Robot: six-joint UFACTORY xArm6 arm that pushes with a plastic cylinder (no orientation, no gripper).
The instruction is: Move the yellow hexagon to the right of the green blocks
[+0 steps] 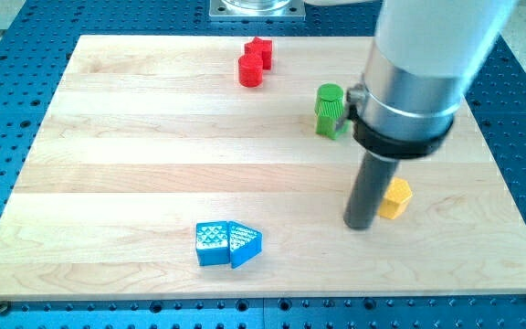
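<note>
The yellow hexagon (396,197) lies on the wooden board at the view's right, below the green blocks. My tip (361,225) rests on the board just left of the yellow hexagon, touching or almost touching its left side. Two green blocks stand together above: a green cylinder (330,98) and another green block (329,122) just below it, partly hidden by the arm's body. The yellow hexagon is below and slightly right of them.
A red cylinder (251,70) and a red star (259,49) sit together near the view's top centre. Two blue blocks, a cube (213,244) and a triangular one (246,244), lie side by side at the bottom centre. The board's edge (510,164) runs along the right.
</note>
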